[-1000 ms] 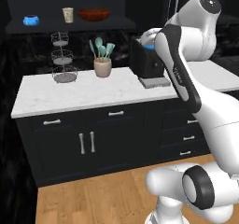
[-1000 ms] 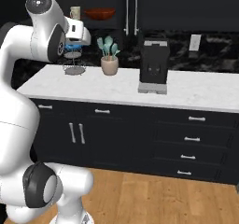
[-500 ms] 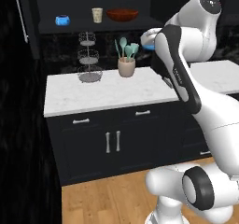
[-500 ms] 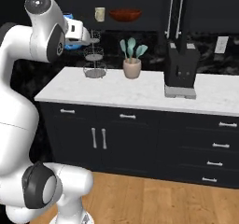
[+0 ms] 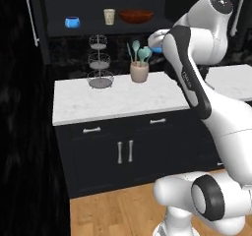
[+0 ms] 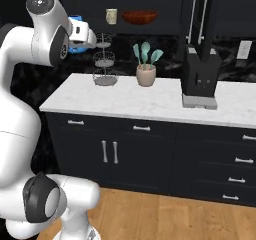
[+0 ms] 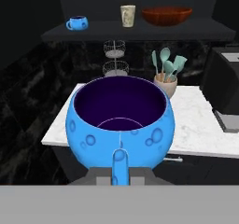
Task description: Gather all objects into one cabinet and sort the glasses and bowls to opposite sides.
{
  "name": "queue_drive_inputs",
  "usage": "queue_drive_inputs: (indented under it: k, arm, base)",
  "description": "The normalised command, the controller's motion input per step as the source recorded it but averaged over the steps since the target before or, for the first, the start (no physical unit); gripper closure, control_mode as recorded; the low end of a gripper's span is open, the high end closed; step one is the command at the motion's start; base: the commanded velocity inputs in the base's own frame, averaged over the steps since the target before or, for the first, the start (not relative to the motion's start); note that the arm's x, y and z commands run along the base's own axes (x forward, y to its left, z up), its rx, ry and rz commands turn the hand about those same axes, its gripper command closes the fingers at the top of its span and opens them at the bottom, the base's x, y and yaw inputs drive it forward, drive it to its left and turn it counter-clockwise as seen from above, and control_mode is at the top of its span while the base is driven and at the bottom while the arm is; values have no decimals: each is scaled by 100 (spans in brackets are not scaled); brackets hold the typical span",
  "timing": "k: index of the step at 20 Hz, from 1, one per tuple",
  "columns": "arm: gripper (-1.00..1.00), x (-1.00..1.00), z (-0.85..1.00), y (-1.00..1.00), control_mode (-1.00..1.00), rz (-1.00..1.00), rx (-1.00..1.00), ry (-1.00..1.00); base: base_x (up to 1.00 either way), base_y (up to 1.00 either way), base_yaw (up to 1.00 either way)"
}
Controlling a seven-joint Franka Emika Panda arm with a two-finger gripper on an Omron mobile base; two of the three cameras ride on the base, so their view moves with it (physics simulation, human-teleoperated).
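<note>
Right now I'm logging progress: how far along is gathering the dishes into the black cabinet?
Done: a small bright blue mug, the cream speckled tumbler and the wide reddish-brown bowl sit on the black cabinet shelf. In hand: the claw carries a second blue mug. Left: shelving it.

1. A small mug [image 5: 72, 22], a tumbler [image 5: 109, 16] and a wide bowl [image 5: 135, 16] are set in a row on the cabinet shelf [image 5: 88, 29], left to right.
2. The tumbler is placed just beside the wide bowl, well apart from the small mug.
3. Below the shelf, wire baskets [image 5: 100, 62] and a pot of utensils [image 5: 139, 65] are set on the counter [image 5: 118, 101], baskets to the left.
4. Another small mug [image 7: 120, 121] is held up in front of the counter.
</note>
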Motion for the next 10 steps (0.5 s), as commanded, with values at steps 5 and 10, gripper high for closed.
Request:
queue_drive_inputs:
  k: [5,10]
  arm:
    - [100,0,0,0,100,0,0,0]
    - [100,0,0,0,100,0,0,0]
  base:
    - [82,-18,0]
    - [86,-2,0]
